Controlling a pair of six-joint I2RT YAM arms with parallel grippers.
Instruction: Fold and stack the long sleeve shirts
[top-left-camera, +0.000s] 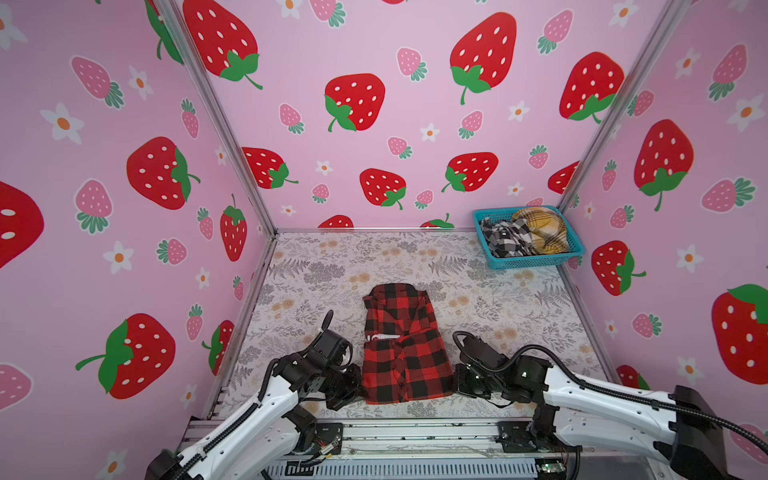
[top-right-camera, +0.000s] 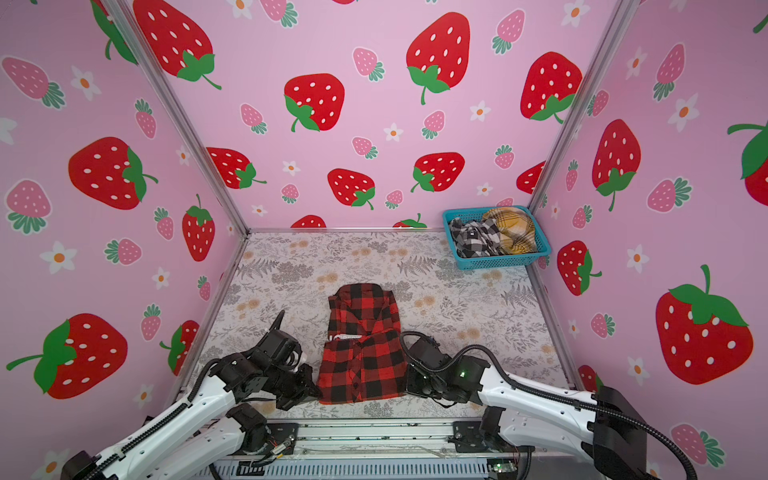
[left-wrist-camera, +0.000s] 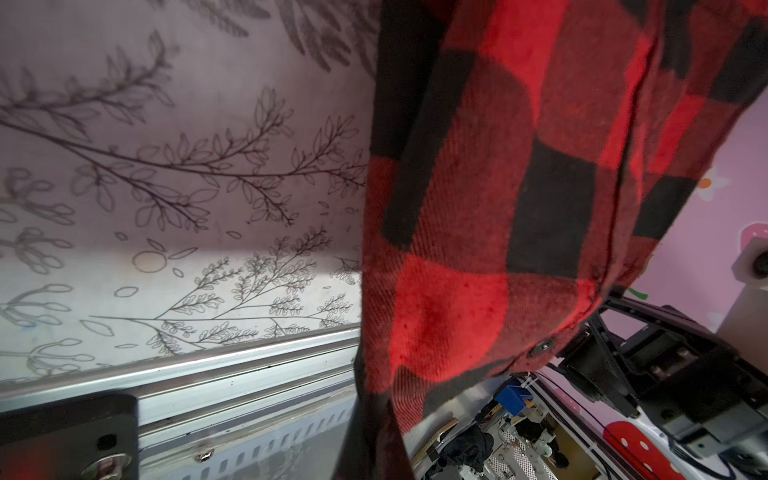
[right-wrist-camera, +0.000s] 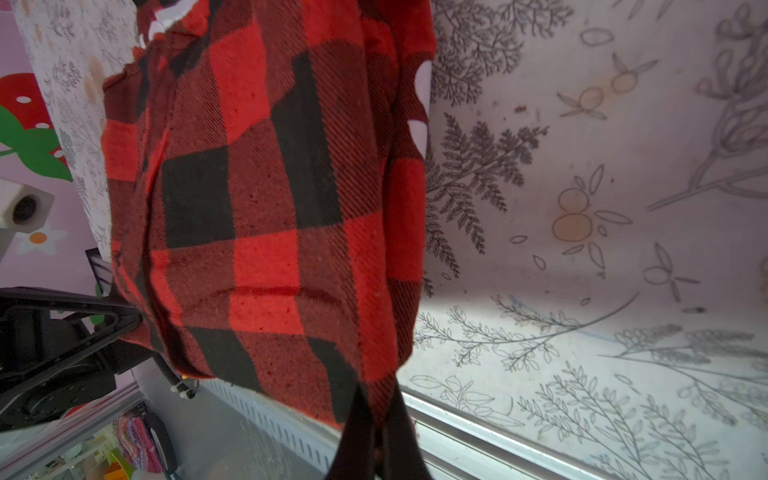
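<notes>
Red-and-black shirt (top-left-camera: 405, 361) near table (top-left-camera: 498, 299) front edge. I see left gripper (top-left-camera: 360, 390) and right gripper (top-left-camera: 456, 381) flanking it, each clamped on front corner.

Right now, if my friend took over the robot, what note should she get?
Left gripper: shut on the red-and-black shirt, near left corner.
Right gripper: shut on its near right corner.
It lies partly folded on the table.
Black-and-white shirt and yellow shirt: crumpled in the turquoise basket, far right.
Done: nothing stacked.
To do: finish this fold, fold the other two, stack all three.
</notes>
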